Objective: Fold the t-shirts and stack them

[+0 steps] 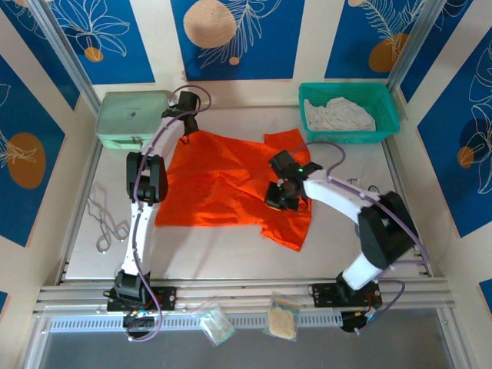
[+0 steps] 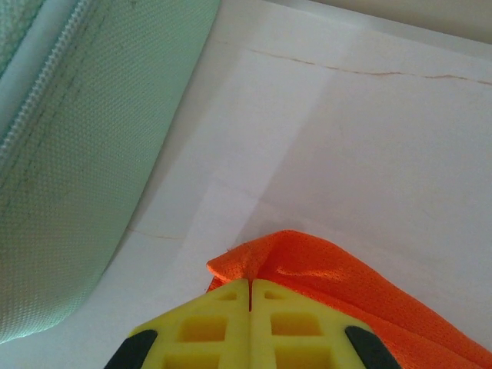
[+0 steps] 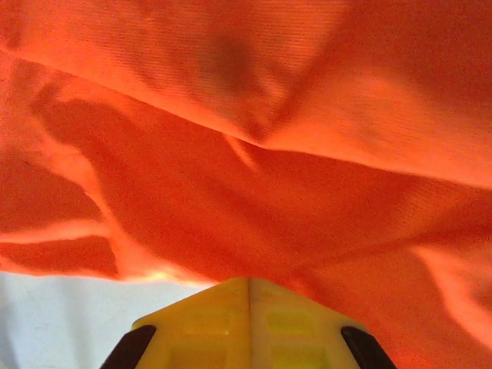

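Orange t-shirt, one, clamped in left gripper and right gripper; white t-shirt, one.

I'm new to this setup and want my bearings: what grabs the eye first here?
The orange t-shirt, spread crumpled across the table's middle, dominates. The left pincer is shut on its far-left corner, and the right pincer is shut on cloth nearer its right side. Behind, a white t-shirt lies in a teal basket at far right, and a mint-green case sits at far left.
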